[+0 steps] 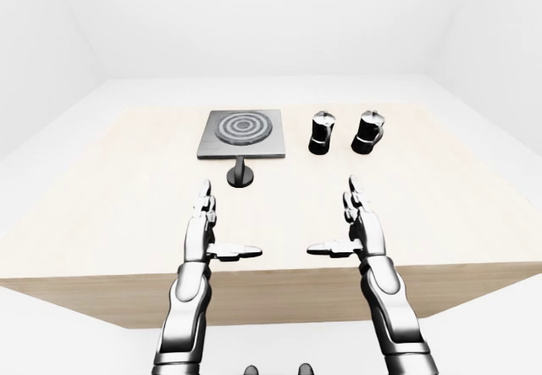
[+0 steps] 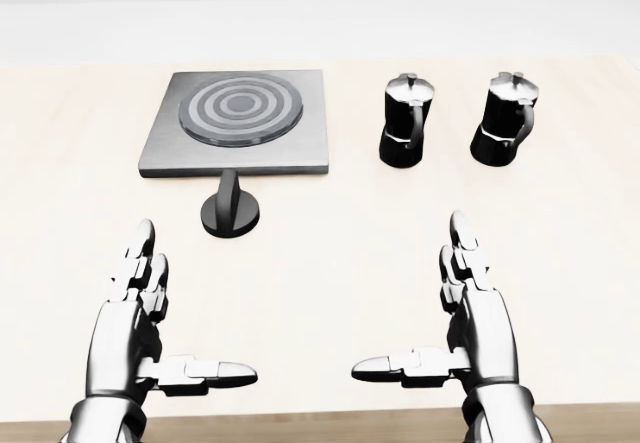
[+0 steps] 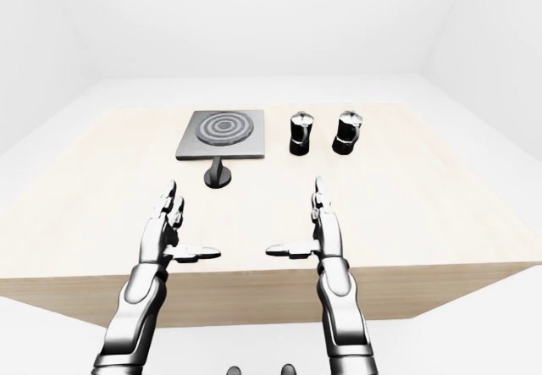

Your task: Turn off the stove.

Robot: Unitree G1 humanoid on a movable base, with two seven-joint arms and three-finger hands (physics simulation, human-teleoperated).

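Observation:
A flat grey stove plate (image 2: pixel 170 148) with a ringed round burner (image 2: pixel 240 106) lies on the table, upper left in the head view. Its black knob (image 2: pixel 231 209) stands just below the plate's lower edge, with its handle upright. My left hand (image 2: pixel 165 323) hovers open below and left of the knob, fingers straight and thumb pointing inward. My right hand (image 2: pixel 440 313) is open too, mirrored at the lower right, well away from the knob. Neither hand holds anything.
Two black and silver moka pots (image 2: pixel 406 121) (image 2: pixel 505 118) stand side by side to the right of the stove. The light wooden table (image 1: pixel 102 189) has its near edge just under my wrists; white floor and walls surround it.

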